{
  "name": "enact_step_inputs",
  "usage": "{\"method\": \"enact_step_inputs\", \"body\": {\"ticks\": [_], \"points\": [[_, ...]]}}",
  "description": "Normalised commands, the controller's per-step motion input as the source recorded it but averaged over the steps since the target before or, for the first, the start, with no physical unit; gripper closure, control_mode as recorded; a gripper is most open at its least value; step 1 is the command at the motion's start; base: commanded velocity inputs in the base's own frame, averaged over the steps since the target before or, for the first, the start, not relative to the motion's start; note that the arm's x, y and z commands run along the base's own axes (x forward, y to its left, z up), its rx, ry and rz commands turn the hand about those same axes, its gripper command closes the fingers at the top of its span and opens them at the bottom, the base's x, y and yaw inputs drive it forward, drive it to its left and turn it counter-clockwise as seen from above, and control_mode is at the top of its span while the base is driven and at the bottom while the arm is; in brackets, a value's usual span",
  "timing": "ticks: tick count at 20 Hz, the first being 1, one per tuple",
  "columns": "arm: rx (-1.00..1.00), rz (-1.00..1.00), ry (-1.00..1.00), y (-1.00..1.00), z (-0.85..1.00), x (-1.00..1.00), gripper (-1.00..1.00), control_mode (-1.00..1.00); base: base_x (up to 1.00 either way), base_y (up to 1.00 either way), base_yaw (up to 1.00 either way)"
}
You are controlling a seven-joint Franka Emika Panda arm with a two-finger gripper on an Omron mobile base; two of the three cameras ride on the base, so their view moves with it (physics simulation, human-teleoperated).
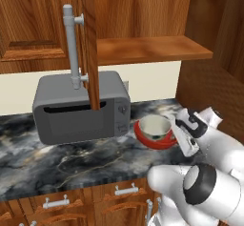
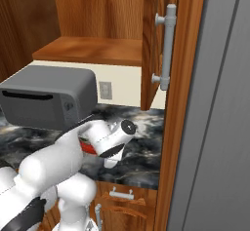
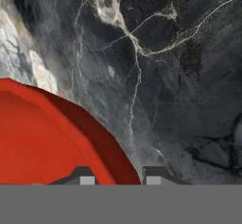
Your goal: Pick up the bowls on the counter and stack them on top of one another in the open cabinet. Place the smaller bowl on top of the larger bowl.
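Red bowl [image 1: 157,139] sits on the counter [image 1: 71,158] beside the microwave [image 1: 81,108], with the pale bowl [image 1: 155,126] nested inside it. The cabinet shelf [image 1: 152,48] is bare, so nothing is stowed yet. The end effector [image 3: 116,176] hovers released, its fingertips straddling the red rim, apparently lining up a grasp.

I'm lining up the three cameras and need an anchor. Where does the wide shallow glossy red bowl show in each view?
Left base view: wide shallow glossy red bowl right of centre, on the dark marble counter, pale cream-grey bowl inside it.
Right base view: a red sliver left of centre, behind the white arm.
Hand view: lower left corner.
Shared landmark: the counter's whitish veins.
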Motion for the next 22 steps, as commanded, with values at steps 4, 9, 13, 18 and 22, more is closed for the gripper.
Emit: {"method": "enact_step_inputs", "body": {"ticks": [4, 9, 13, 18, 22], "points": [[-0.03, -0.2, -0.06, 0.12, 0.65, -0.68, 1.0, -1.0, 0.0, 0.0, 0.0], [-0.04, -0.18, -0.03, 0.13, 0.64, -0.69, 1.0, -1.0, 0.0, 0.0, 0.0], [-0.08, -0.18, -0.02, 0.18, 0.91, -0.6, 1.0, -1.0, 0.0, 0.0, 0.0], [-0.08, -0.18, 0.0, 0.12, 1.0, -0.31, 1.0, -1.0, 0.0, 0.0, 0.0], [-0.11, -0.16, 0.0, 0.08, 1.0, -0.12, 1.0, -1.0, 0.0, 0.0, 0.0]]}}
